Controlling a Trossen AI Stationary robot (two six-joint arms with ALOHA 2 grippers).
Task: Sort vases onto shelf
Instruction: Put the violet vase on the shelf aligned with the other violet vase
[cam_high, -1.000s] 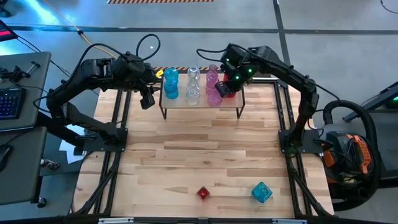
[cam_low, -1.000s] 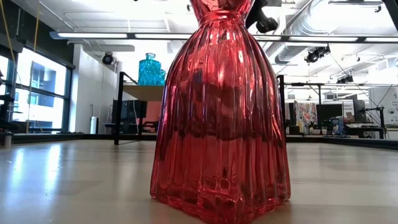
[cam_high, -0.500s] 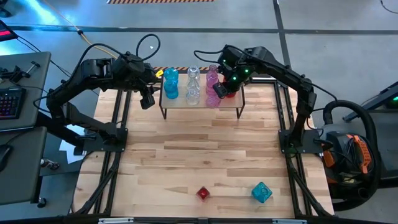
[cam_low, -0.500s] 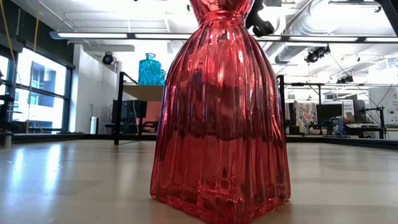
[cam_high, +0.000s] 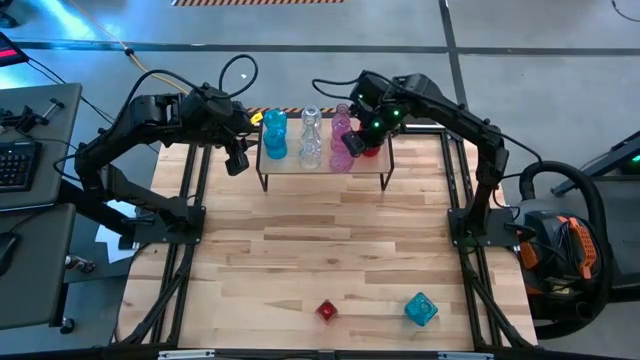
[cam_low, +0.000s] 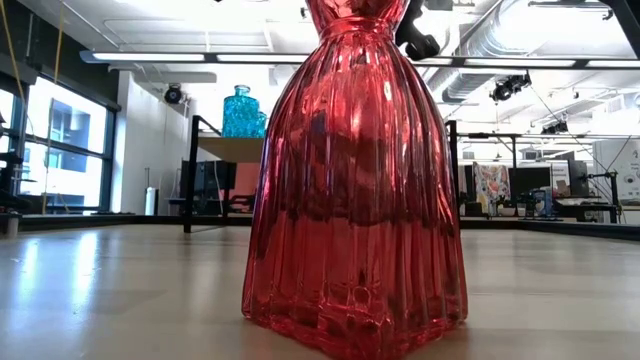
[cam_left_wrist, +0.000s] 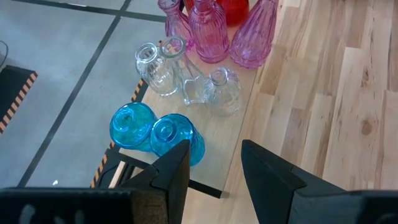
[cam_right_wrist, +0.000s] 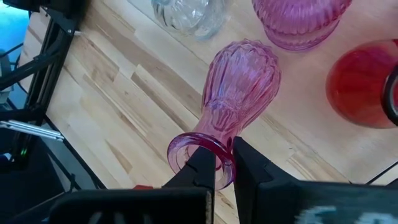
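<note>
I see the right end effector (cam_right_wrist: 224, 163) pinching the flared rim of a ribbed pink glass vase (cam_right_wrist: 239, 93) hanging tilted over the wood-topped shelf (cam_high: 325, 168), beside pink and red neighbours; the left end effector (cam_left_wrist: 214, 171) waits spread.

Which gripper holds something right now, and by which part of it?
The right gripper pinches a pink vase by the flared rim of its mouth. The left gripper is open and holds nothing.

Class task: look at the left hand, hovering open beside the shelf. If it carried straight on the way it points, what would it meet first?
Most likely the pair of round teal-blue glass vases at the near end of the low wood-topped shelf, directly ahead of the open left hand. Depth is hard to judge here.
</note>
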